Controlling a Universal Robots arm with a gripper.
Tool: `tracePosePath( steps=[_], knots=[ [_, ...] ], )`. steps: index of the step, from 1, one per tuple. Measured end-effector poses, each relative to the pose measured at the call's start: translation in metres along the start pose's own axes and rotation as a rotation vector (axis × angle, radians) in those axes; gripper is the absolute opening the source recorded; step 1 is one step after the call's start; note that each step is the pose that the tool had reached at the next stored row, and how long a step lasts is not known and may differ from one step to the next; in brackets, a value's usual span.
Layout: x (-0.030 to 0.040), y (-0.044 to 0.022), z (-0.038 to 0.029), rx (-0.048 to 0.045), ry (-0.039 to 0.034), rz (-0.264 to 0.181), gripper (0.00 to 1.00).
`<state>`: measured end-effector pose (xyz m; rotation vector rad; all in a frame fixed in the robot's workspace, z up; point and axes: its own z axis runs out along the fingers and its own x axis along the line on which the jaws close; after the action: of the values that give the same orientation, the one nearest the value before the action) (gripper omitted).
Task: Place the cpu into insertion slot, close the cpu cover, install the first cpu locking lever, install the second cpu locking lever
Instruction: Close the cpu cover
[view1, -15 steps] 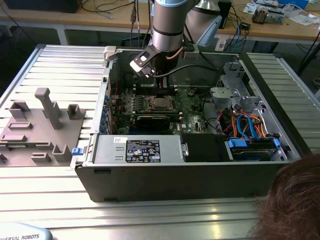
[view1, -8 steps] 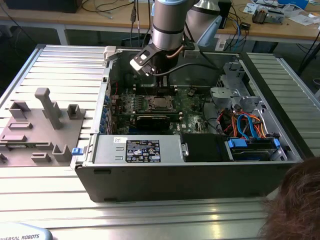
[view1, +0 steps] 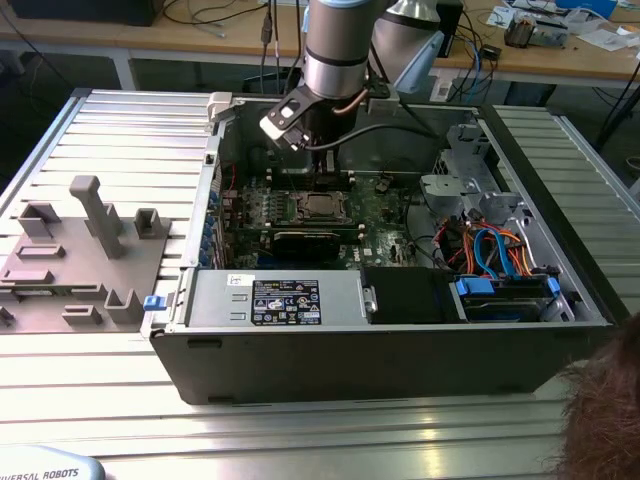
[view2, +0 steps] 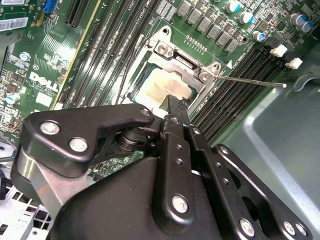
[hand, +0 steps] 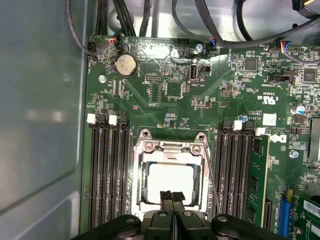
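The cpu (hand: 169, 176) lies in the insertion slot (hand: 137, 200) on the green motherboard, its pale silver top showing through the window of the cpu cover (hand: 170, 148). The cover lies flat over the chip. My gripper (hand: 172, 198) is shut with nothing between its fingertips, which hover over the chip's edge nearest the wrist. In the second wrist view the fingers (view2: 172, 111) stand over the cpu (view2: 157, 85), and a thin locking lever (view2: 250, 81) sticks out from a corner of the cover (view2: 182, 59) over the memory slots. In the exterior view the gripper (view1: 320, 172) hangs just above the socket (view1: 320, 207).
Black memory slots (hand: 107, 170) flank the socket on both sides. The open computer case (view1: 560, 250) has metal walls, a power supply (view1: 285, 300) along its front and a drive cage with blue and orange cables (view1: 490, 250) on the exterior view's right. A grey fixture plate (view1: 80, 260) sits outside the case.
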<state>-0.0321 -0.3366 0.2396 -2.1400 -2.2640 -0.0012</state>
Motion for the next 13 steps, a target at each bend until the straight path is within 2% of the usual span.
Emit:
tracePosePath(
  steps=[13],
  knots=[
    [-0.0002, 0.0000, -0.0026, 0.0001, 0.0011, 0.000, 0.11]
  ],
)
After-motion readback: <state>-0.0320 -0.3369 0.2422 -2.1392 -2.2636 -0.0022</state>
